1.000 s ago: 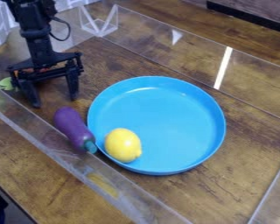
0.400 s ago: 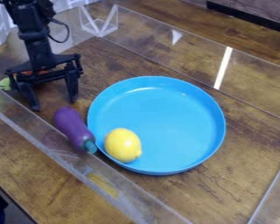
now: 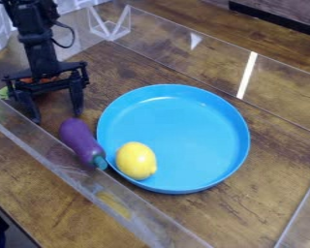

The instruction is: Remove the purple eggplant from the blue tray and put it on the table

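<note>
The eggplant (image 3: 80,141) lies on the table (image 3: 184,53) just beside the tray's (image 3: 197,116) left rim, outside the dish, its teal cap toward the lemon (image 3: 136,160), which sits inside the tray near that rim. It looks like a small, light, hard plastic toy with a smooth, probably slippery skin; the thick middle of the body seems the safest place to pinch, across its short width. The gripper (image 3: 46,97) stands over the table up and left of the eggplant, apart from it, jaws spread wide and holding nothing. No brand, label or writing can be read anywhere.
</note>
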Action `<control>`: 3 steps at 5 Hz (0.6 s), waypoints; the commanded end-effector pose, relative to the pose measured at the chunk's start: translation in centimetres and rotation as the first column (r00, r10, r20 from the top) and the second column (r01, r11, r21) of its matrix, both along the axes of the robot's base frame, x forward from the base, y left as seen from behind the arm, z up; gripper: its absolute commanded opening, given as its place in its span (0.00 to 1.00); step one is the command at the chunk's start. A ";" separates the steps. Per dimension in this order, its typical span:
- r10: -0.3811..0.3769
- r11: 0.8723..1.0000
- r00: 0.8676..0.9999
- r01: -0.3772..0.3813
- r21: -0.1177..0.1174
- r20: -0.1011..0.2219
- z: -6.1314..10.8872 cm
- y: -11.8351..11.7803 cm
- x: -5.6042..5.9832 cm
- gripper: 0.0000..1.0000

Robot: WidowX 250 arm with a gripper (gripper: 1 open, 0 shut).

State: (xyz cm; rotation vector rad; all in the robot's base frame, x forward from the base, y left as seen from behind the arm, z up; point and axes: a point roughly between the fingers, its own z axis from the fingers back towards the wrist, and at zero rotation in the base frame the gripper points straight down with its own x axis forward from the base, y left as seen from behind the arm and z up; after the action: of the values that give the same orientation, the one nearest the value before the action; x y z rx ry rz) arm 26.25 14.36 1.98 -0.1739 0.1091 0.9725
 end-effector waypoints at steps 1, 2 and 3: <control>-0.006 1.000 1.000 0.006 0.011 0.028 0.8 -0.4 1.3 1.00; -0.002 1.000 1.000 0.002 0.005 0.029 0.8 0.3 2.0 1.00; -0.027 1.000 0.999 0.027 -0.002 0.030 0.8 0.4 1.3 1.00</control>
State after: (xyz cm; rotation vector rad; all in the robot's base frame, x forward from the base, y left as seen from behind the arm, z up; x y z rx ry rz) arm 27.43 14.19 1.82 -0.1890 0.1200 0.9475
